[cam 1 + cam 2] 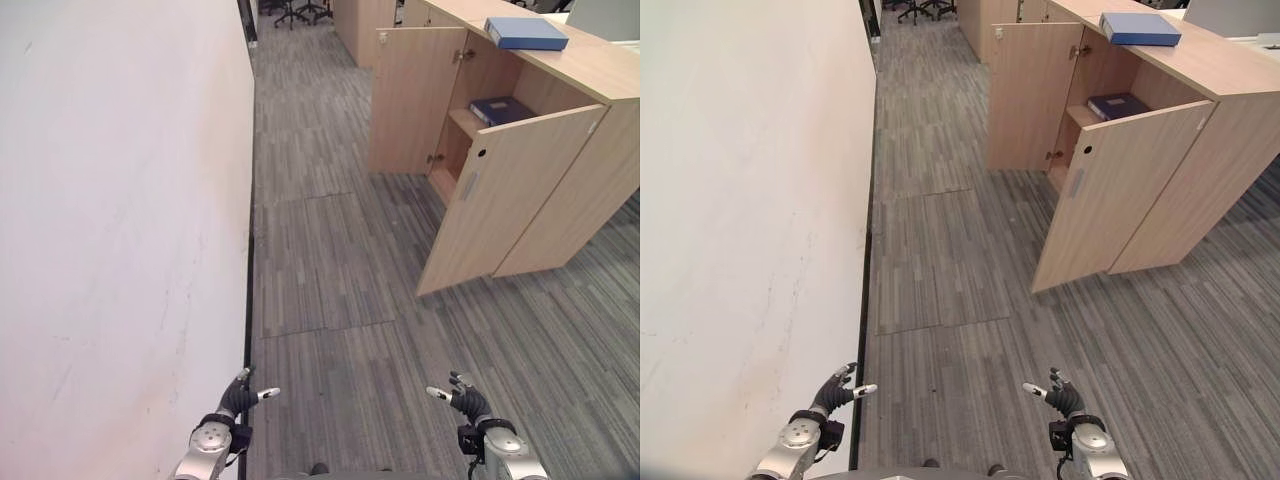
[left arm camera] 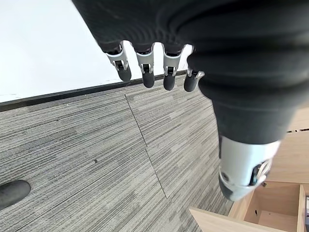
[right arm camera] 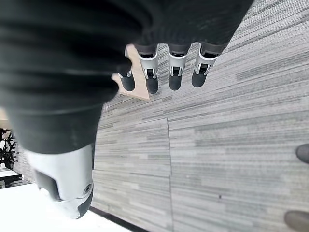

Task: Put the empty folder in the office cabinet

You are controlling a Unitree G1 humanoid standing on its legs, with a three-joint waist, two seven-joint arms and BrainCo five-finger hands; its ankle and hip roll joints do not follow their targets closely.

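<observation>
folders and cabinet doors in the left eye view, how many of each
Blue folders: 2, one on the cabinet top, one on the shelf inside
Open cabinet doors: 2, far and near
Total: 4

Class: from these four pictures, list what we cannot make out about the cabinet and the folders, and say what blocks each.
1. Cabinet lower shelf: hidden behind its open near door in both eye views.
2. Folder on the shelf: its near end is behind the open near door.
3. Folder on top: shut, so whether it is empty cannot be told.
</observation>
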